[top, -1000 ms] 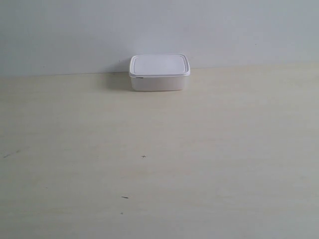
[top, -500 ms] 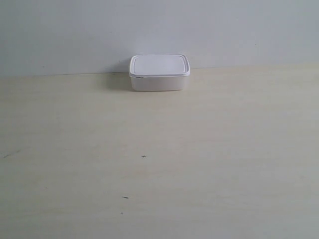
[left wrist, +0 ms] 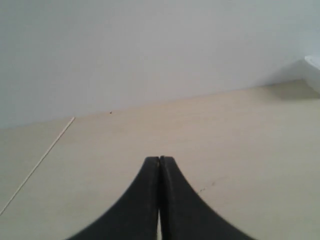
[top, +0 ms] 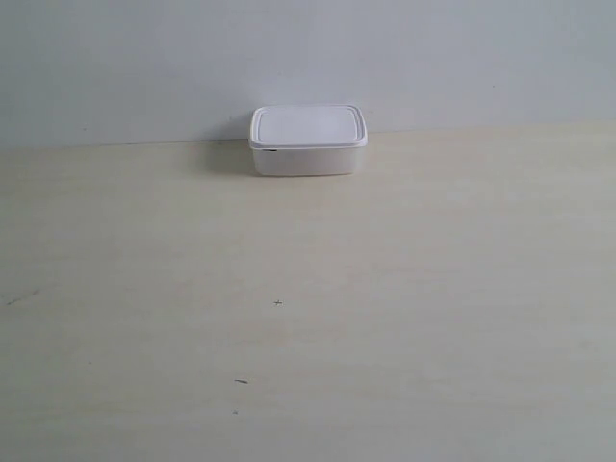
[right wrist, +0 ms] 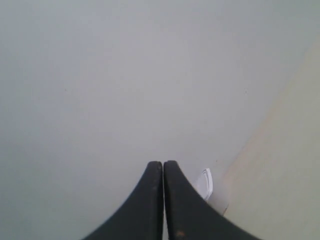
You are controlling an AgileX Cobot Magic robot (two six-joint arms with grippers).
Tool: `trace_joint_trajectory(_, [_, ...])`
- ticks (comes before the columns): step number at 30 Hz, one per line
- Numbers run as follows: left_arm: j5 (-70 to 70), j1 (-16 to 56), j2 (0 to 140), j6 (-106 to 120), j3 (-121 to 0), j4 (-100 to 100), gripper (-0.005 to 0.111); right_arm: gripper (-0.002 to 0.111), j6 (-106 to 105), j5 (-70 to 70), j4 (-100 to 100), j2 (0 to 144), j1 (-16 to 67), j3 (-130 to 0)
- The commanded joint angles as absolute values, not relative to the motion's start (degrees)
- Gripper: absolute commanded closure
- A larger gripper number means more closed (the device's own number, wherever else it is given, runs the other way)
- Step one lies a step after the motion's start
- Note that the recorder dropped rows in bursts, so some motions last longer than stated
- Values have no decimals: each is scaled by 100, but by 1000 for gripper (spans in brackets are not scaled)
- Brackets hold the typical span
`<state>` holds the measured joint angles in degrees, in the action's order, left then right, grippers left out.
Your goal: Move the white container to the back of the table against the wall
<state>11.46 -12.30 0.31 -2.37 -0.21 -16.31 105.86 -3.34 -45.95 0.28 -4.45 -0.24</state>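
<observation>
The white container (top: 308, 141) stands lidded at the far edge of the pale beige table (top: 308, 318), its back up to the plain wall (top: 308, 58). Neither arm shows in the exterior view. In the left wrist view my left gripper (left wrist: 159, 160) is shut with nothing in it, well above the table; only a corner of the container (left wrist: 315, 67) shows at the picture's edge. My right gripper (right wrist: 163, 164) is also shut and empty, facing the wall (right wrist: 125, 75), with a sliver of the container (right wrist: 205, 183) showing past its fingers.
A thin seam line (left wrist: 37, 165) runs across the table in the left wrist view. A few tiny dark specks (top: 277, 303) mark the tabletop nearer the front.
</observation>
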Motion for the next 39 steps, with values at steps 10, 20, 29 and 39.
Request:
trace_joint_trajectory(10, [2121, -1190, 0, 944, 0, -1432, 107, 108, 7611, 1985, -3768, 0, -468, 0])
trace_joint_trajectory(20, [2214, -1200, 0, 1477, 0, -1432, 107, 108, 7622, 1985, -3782, 0, -468, 0])
trace_joint_trajectory(29, [2214, -1200, 0, 2367, 0, -1432, 107, 108, 7622, 1985, -3782, 0, -468, 0])
trace_joint_trajectory(39, [2214, -1200, 0, 2367, 0, -1432, 107, 108, 5122, 1963, -3782, 0, -468, 0])
